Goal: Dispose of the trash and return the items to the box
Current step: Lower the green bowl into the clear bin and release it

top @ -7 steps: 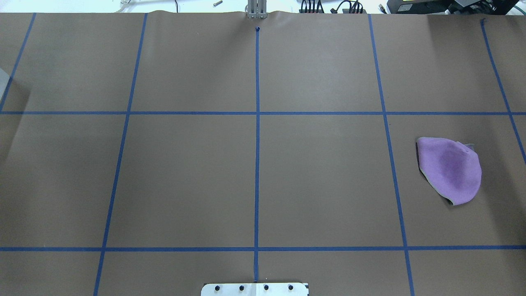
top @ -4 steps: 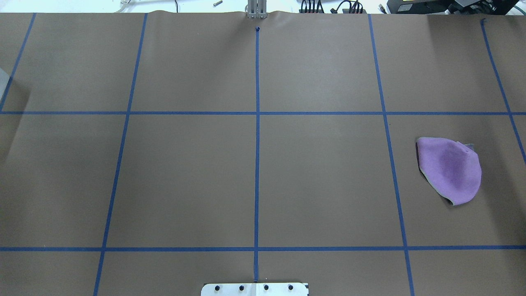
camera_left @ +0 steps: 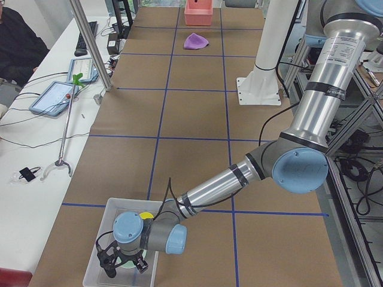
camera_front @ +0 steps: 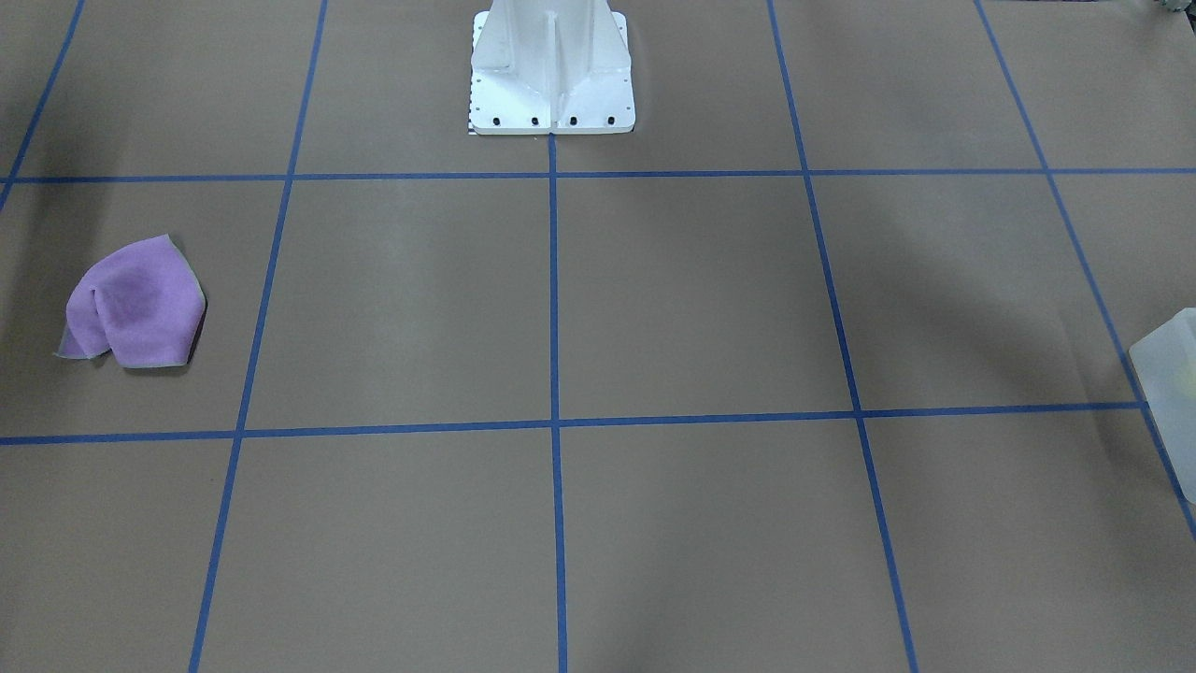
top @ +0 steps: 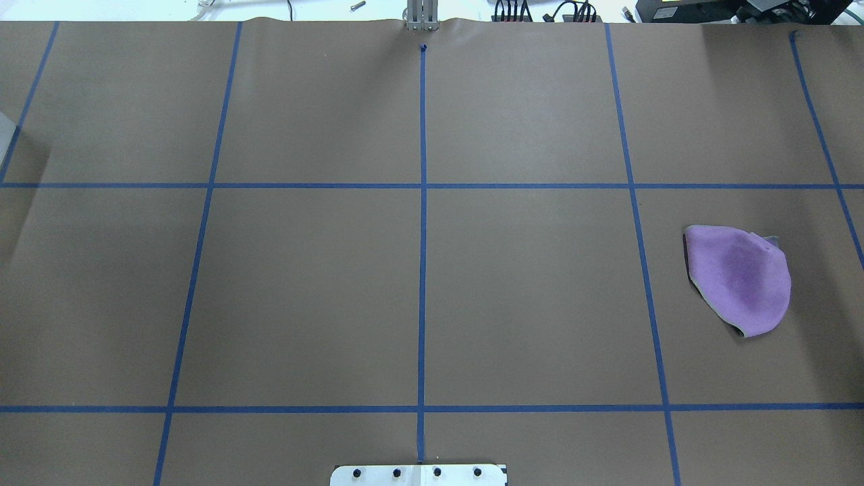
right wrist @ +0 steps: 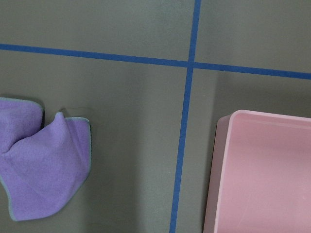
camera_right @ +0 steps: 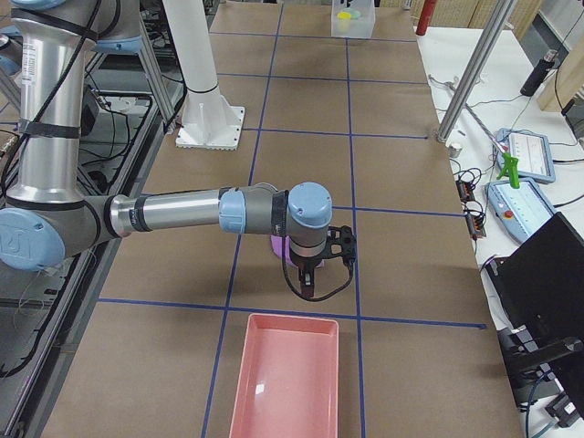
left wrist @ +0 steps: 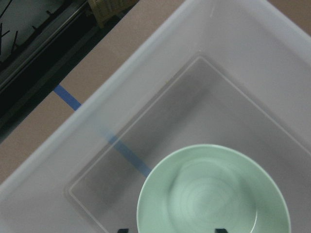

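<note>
The frosted white box [camera_left: 100,256] stands at the table's end on my left; its corner shows in the front view [camera_front: 1168,374]. The mint-green bowl [left wrist: 214,194] lies on the box's floor [left wrist: 160,121]. The yellow cup [camera_left: 146,216] is in the box beside my left wrist. My left gripper [left wrist: 172,230] hangs over the box above the bowl, open, with only its two tips showing. My right gripper [camera_right: 313,274] hovers by a purple cloth [camera_right: 277,248]; I cannot tell if it is open or shut.
The purple cloth [top: 739,280] lies crumpled on the brown paper at my right. A pink tray [right wrist: 262,174] stands past it at the table's right end. The white robot base [camera_front: 551,75] stands at the table's near middle edge.
</note>
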### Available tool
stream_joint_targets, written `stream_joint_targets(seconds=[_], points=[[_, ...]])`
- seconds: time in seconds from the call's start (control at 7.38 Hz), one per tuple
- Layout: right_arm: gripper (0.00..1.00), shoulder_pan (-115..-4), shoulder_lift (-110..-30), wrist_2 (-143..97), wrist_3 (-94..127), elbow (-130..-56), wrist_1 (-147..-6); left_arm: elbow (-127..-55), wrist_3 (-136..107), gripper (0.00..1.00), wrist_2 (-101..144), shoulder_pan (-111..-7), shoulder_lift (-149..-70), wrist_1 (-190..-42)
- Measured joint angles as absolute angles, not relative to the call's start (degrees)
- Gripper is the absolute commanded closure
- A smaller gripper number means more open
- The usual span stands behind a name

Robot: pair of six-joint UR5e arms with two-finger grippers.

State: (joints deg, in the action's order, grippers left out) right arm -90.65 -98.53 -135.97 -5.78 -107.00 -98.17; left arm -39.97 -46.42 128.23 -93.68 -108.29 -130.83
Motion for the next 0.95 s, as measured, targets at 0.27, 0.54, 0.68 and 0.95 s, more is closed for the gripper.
stream_joint_targets(seconds=[0.27,0.54,0.68,0.95], points=[[0.00,-90.6,-98.5,-136.0,-5.8,-107.0,-98.2,-46.3,-46.3,0.02,128.4,-95.7,-107.9,-129.2],[0.00,-90.6,-98.8,-135.9,-5.9,-106.9,-98.2,-60.1,-46.2,0.02,128.8,-96.5,-107.3,-120.3],[0.00,-90.4,-98.8,-135.8,-5.9,-107.0,-98.2,-65.5,-46.2,0.02,128.6,-96.4,-107.3,-116.6],[0.00,-86.9,-97.9,-135.5,-5.8,-107.0,-97.6,-72.5,-46.1,0.02,128.6,-95.0,-107.0,-113.7]])
